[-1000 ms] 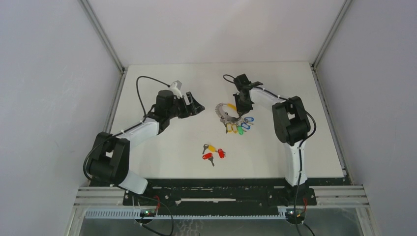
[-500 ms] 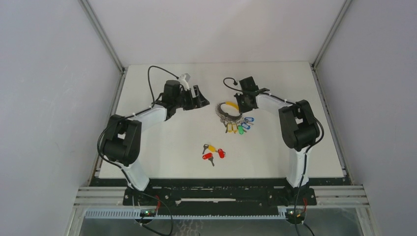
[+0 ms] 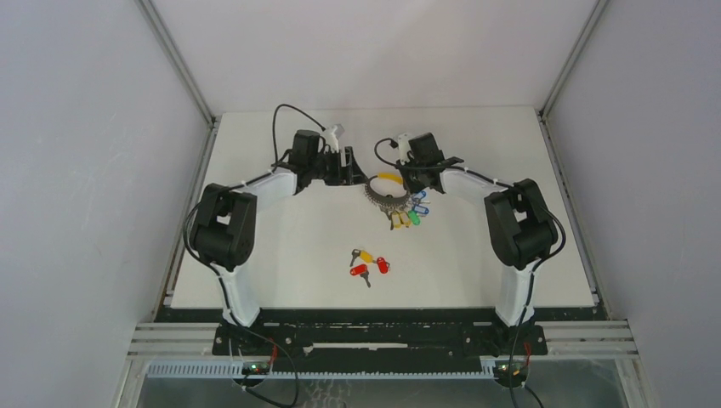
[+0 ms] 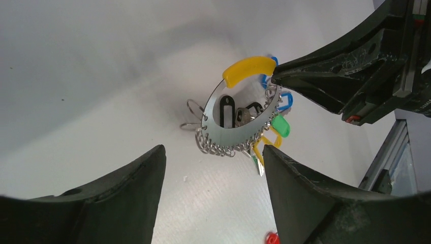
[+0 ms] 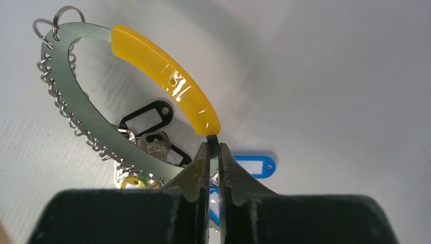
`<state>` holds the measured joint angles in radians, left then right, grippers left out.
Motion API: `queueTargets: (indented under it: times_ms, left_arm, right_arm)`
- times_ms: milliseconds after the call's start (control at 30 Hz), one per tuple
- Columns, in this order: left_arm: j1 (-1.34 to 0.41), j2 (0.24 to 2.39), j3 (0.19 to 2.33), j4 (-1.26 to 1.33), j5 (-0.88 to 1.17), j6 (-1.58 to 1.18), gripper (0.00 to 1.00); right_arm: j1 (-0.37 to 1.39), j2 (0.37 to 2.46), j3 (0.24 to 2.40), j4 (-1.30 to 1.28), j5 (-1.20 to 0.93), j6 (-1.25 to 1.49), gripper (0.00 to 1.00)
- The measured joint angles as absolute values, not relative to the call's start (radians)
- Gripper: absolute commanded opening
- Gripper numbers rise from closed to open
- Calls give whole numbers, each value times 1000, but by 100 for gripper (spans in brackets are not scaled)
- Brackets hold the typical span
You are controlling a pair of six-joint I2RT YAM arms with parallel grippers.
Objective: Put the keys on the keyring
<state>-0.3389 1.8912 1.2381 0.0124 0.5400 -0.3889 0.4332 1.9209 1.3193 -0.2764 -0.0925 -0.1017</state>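
On the overhead view my left gripper (image 3: 350, 170) sat just beside the keyring (image 3: 387, 189), at its nine o'clock, jaws standing apart with nothing between them. The loose keys (image 3: 367, 262), red- and yellow-tagged, lay on the table (image 3: 281, 255) at the ring's six o'clock, well apart from it. The keyring was held tilted with its green and blue tags (image 4: 280, 125) hanging low, and my right gripper (image 5: 213, 152), at about two o'clock, was clamped on the thin metal at the end of the yellow band (image 5: 165, 79).
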Motion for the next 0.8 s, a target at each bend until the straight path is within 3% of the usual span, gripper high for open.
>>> queueTargets:
  times_ms: [300,800]
  left_arm:
    - [-339,1946,1282,-47,614,-326,61]
    - [-339,2007,1392,-186,695,-182,60]
  right_arm:
    - [467,1897,1296,-252,-116,-172,0]
    - [489,1876,1287,-234,-150,-253,0]
